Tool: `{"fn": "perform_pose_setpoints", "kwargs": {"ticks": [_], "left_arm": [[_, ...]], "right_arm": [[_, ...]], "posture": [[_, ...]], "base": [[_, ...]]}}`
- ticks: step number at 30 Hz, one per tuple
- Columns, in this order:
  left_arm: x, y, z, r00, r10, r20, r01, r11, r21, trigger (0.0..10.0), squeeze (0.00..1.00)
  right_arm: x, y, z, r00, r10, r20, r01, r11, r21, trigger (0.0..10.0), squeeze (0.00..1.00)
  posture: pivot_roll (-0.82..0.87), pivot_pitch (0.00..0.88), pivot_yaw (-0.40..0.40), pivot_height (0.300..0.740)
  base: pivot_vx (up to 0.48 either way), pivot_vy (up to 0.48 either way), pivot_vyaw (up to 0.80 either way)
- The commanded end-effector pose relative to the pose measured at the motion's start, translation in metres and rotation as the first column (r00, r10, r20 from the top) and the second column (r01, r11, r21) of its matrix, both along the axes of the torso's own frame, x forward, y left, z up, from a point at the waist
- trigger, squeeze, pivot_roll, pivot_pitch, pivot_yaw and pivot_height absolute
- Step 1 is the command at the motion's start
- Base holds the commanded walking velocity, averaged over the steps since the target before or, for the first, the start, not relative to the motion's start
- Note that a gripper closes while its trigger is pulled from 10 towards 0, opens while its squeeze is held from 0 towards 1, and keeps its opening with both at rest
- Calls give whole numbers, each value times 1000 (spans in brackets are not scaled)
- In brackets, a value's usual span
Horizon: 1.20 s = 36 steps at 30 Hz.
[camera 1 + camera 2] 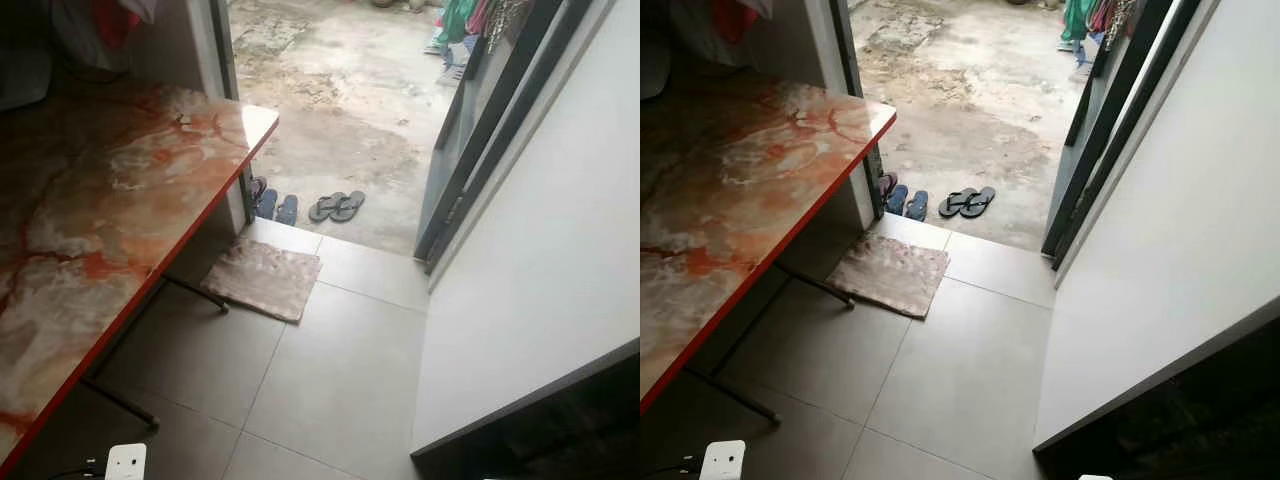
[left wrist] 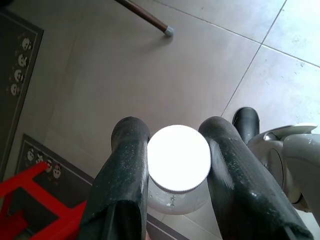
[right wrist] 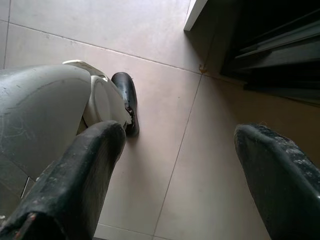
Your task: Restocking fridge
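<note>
My left gripper (image 2: 175, 127) hangs over the tiled floor, shut on a white-capped bottle (image 2: 178, 157). The cap faces the camera and the pale body shows below it between the two black fingers (image 2: 125, 170). My right gripper (image 3: 180, 132) is open with nothing between its fingers, low above the floor beside my own leg and black foot (image 3: 125, 95). Beyond it is a dark opening with shelf-like ledges (image 3: 280, 60) next to a white edge (image 3: 192, 15). A white panel with a dark lower edge (image 1: 540, 290) stands at the right of the head views.
An orange marbled table with a red rim (image 1: 120, 200) fills the left, its thin legs (image 1: 190, 290) reaching the floor. A brown doormat (image 1: 265, 278) lies before the open doorway, with sandals (image 1: 337, 206) outside. A red stool (image 2: 35, 200) stands on a patterned mat.
</note>
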<state>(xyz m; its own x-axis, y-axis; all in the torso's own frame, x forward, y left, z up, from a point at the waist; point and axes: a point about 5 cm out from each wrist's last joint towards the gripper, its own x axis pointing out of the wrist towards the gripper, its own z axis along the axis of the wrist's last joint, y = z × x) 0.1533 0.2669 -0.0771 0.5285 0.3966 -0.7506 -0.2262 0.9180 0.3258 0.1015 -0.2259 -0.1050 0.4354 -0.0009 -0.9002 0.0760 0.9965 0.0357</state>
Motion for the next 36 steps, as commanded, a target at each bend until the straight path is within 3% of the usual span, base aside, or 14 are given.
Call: {"fn": "perform_pose_setpoints", "kwargs": {"ticks": [1, 12, 26, 36], "left_arm": [[-9, 3, -3, 999, 16, -30, -16, 1000, -3, 10000, 0], [-10, 3, -3, 1000, 6, -23, -6, 1000, -15, 10000, 0], [-13, 7, -3, 999, -6, -39, 6, 1000, -1, 10000, 0], [-13, 7, -3, 999, 8, -33, -8, 1000, -10, 10000, 0]], "right_arm": [[-5, 0, -1, 1000, 2, -24, -2, 1000, 0, 10000, 0], [-8, -1, -2, 999, 9, -34, -10, 1000, -5, 10000, 0], [-8, 1, -3, 999, 11, -37, -11, 1000, 0, 10000, 0], [-9, 2, -3, 999, 5, -38, -5, 1000, 2, 10000, 0]], "posture": [[106, 127, -26, 740], [104, 133, -24, 740], [108, 146, -13, 740], [101, 150, -11, 740]], "base": [[0, 0, -712], [0, 0, -709], [0, -313, -705], [0, 0, -701]]}}
